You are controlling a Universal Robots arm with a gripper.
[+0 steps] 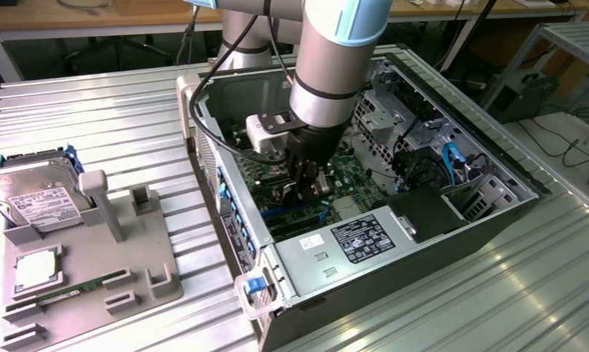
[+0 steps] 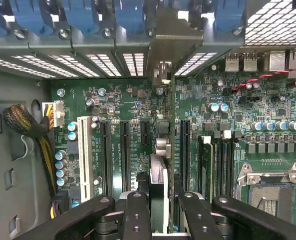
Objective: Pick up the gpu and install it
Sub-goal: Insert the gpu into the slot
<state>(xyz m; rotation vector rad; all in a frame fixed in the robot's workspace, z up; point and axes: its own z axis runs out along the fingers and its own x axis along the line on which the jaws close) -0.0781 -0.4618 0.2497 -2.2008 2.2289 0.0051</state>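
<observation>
My gripper (image 1: 302,192) reaches down inside the open computer case (image 1: 238,242), just above the green motherboard (image 2: 123,100). In the wrist view its two black fingers (image 2: 137,215) stand on either side of the gpu (image 2: 158,175), which I see edge-on as a thin upright card. The gripper (image 2: 160,202) is shut on it. The card runs along the row of black expansion slots (image 2: 125,155), and its pale metal bracket end (image 2: 161,75) is up against the case's rear slot openings. Whether its lower edge sits in a slot is hidden.
A white slot (image 2: 84,155), a braided cable bundle (image 2: 23,122), memory slots (image 2: 222,160) and the CPU socket (image 2: 272,195) flank the card. The power supply (image 1: 363,238) fills the case's near end. Outside, a grey fixture (image 1: 89,271) holds a hard drive (image 1: 35,194) and a memory stick (image 1: 74,287).
</observation>
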